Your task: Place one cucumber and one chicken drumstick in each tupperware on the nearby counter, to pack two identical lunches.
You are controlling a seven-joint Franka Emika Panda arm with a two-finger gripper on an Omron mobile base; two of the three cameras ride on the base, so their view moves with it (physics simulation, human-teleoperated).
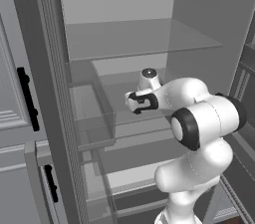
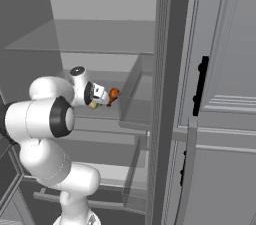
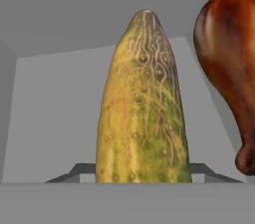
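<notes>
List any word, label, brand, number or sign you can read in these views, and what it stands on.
None: there is no readable text in any of the three views.
Cucumber: pale wavy skin markings and bumps, no lettering.
Chicken drumstick: plain glossy brown, no label.
Fridge shelves and door: plain grey, no brand or sign.
Robot arm: plain white and dark, no markings.

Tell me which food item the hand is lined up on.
The cucumber: yellow-green, centred straight ahead of the hand in the hand view. The brown drumstick sits off to its right edge.
</notes>
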